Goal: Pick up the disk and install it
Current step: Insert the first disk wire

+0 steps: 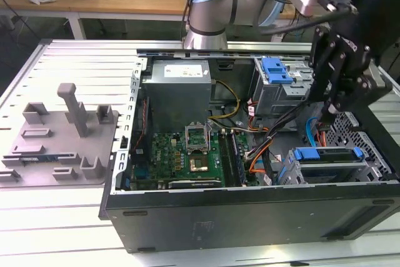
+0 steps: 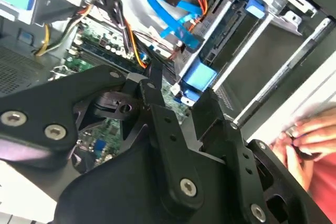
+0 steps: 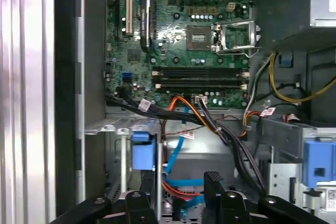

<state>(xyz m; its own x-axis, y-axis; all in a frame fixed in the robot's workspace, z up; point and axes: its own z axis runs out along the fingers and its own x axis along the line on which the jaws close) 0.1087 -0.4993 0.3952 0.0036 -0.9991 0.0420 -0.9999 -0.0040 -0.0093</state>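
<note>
Pincer (image 1: 326,117) hangs inside the open computer case (image 1: 250,217), at the exterior view's right, just above the lower drive bay. Its jaws stand apart and nothing is between them. In both wrist views the two black fingers (image 2: 157,95) reach out side by side with a clear gap, and the pincer (image 3: 181,182) grips no part.

The disk (image 1: 328,164) sits in that lower bay, in the case's corner at the exterior view's right. Its blue carrier bar lies across the top, and the pincer is above it and apart from it. In the second wrist view the pincer (image 2: 178,85) points toward the bay, and a blue tab (image 2: 199,80) of the carrier shows past the fingertips.

A blue data cable (image 1: 310,130) loops between the pincer and the bay, next to a bundle of orange and black wires (image 3: 184,108). Further in lies the green motherboard (image 1: 178,151), and beyond it stands the grey power supply (image 1: 178,92). An upper drive cage (image 1: 275,89) carries a blue latch of its own.

The case rests on a ribbed metal counter (image 1: 81,60). A grey fixture (image 1: 62,139) with upright posts lies on it, well apart from the pincer, at the exterior view's left. In the second wrist view a person's hand (image 2: 310,135) shows beside the case wall.
</note>
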